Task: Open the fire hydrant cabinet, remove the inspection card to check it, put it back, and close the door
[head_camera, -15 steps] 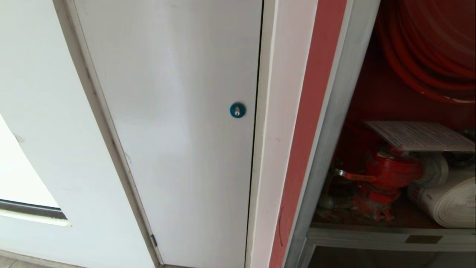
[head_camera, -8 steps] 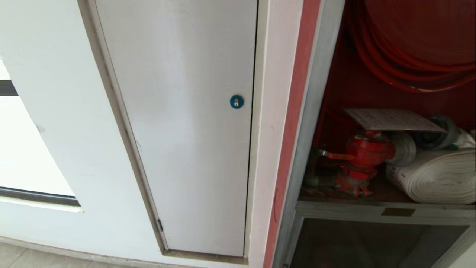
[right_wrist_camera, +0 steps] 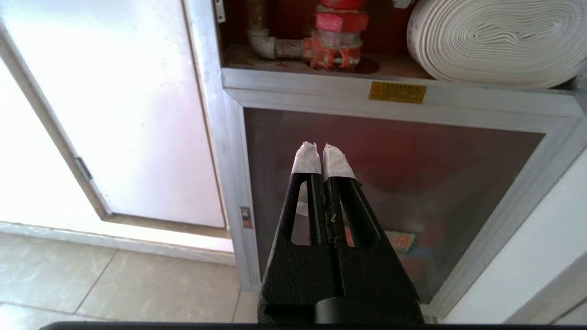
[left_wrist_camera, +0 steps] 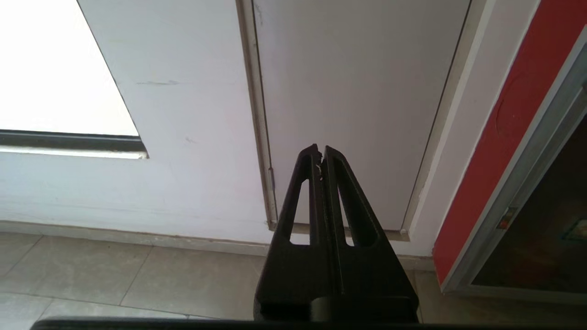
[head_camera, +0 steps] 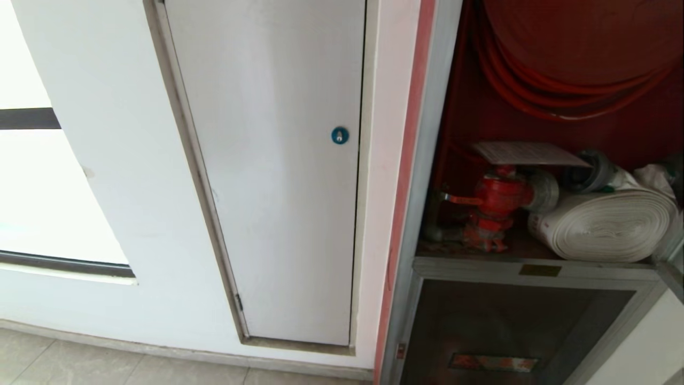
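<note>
A white wall (head_camera: 96, 176) and a white panel (head_camera: 278, 176) are seen on the left. More floor (head_camera: 107, 361) is seen than a moment ago, because the view has pulled back. The cabinet (head_camera: 427, 160) is open; the card (head_camera: 526, 154) is laid on the valve (head_camera: 494, 206). Both end effectors (left_wrist_camera: 321, 149) (right_wrist_camera: 316, 146) are closed and empty, so only the door is left to be shut.

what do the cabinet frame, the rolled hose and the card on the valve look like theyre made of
Fire hydrant cabinet frame: brushed silver metal, likely aluminium or steel, going by its dull streaked sheen.
Rolled hose: off-white woven fabric, matte, wound flat in visible layers.
Inspection card: thin white sheet printed in fine rows, lying flat atop the red valve; paper or laminated card, hard to tell which.
</note>
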